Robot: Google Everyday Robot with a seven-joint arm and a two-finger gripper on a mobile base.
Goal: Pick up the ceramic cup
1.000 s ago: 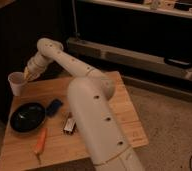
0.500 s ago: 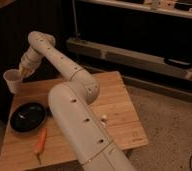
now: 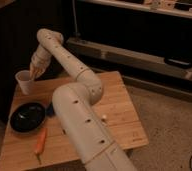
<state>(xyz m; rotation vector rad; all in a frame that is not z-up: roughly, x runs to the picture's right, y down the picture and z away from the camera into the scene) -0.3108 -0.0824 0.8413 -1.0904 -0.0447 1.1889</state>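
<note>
No readable writing anywhere. Gripper [image 3: 34,73] at far-left corner of wooden table [image 3: 120,114], fingers closed on rim of small white tapered ceramic cup [image 3: 24,81]. Compared with half second ago, cup sits further in over table's left edge. Round black shallow dish [image 3: 27,116] near left edge; orange carrot [image 3: 40,143] by front edge.
</note>
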